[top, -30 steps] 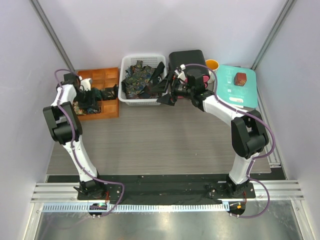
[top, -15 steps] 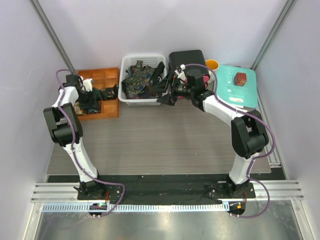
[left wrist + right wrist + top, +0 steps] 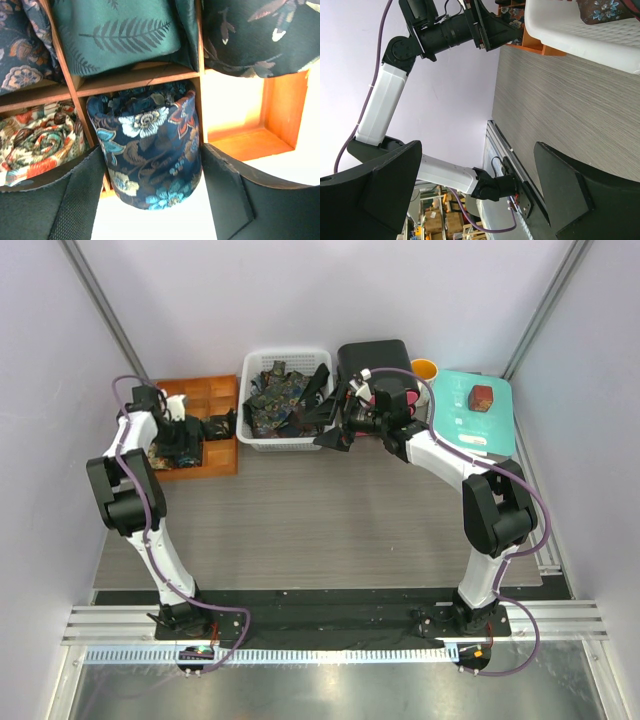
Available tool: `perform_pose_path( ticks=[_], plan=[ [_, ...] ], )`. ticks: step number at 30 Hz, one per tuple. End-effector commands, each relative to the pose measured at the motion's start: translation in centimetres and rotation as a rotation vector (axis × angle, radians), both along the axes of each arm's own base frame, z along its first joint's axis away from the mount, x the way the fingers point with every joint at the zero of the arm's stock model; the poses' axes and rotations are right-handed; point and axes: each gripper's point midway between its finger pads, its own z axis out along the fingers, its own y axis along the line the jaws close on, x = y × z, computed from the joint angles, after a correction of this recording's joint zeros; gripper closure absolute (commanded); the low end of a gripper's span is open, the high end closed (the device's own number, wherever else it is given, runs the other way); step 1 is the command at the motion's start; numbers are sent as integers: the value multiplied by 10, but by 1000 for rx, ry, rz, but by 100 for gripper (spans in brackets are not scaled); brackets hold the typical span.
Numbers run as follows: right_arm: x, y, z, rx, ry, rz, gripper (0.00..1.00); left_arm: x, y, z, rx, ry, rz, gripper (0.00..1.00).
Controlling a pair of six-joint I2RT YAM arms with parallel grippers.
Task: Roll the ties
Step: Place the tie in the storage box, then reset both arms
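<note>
Black fingers of the left gripper open at both sides of a rolled tie, dark blue with cream and turquoise flowers, at the centre of the left wrist view. The roll stands in a compartment of an orange wooden box. A green fern-print tie fills the compartment above, and a cream and orange roll sits at lower left. The right gripper hangs spread wide with nothing between its fingers, over the grey table. It is near the white basket holding loose ties, upper centre of the top view
</note>
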Motion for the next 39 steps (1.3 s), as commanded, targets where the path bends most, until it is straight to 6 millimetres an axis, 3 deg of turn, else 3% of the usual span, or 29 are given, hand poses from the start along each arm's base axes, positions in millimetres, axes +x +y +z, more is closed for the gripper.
perform_pose_path(
  ticks=[1,9,13,14,17,19,20,21,22,25,28,31,32,34,35,37,39],
  plan=[
    [-1,-1,20,36,-52,10,0,9,4,42,43,-85,0,23],
    [0,-3,23,39,-63,8,0,12,3,71,65,-139,-2,19],
    [2,-9,25,29,-75,1,0,13,-1,111,90,-222,-16,14],
    [1,-12,27,27,-80,-1,0,16,-6,123,95,-244,-33,1],
    [7,-28,29,4,-104,-26,0,11,-29,150,115,-268,-97,0],
    [14,-49,32,-18,-129,-71,0,5,-44,158,129,-268,-132,0],
    [16,-58,33,-29,-140,-88,0,1,-65,170,132,-287,-178,0],
    [14,-68,37,-43,-158,-106,0,-7,-77,170,116,-264,-209,0],
    [19,-85,32,-78,-157,-139,0,-14,-102,170,98,-253,-285,0],
    [21,-123,23,-136,-155,-202,0,-32,-143,169,76,-199,-343,0],
    [14,-156,14,-233,-196,-238,0,-48,-167,169,29,-165,-371,0],
    [-1,-183,5,-331,-218,-269,0,-60,-178,176,-41,-192,-332,0],
    [-2,-199,0,-384,-252,-281,0,-66,-180,169,-64,-175,-323,0],
    [-14,-218,-23,-484,-220,-295,0,-72,-180,176,-73,-216,-320,0],
    [-17,-230,-27,-544,-246,-304,0,-78,-178,164,-67,-193,-312,0],
    [-28,-240,-47,-621,-224,-292,0,-83,-176,169,-61,-239,-294,0],
    [-35,-248,-59,-690,-252,-276,0,-91,-171,152,-46,-225,-274,0]
  ],
)
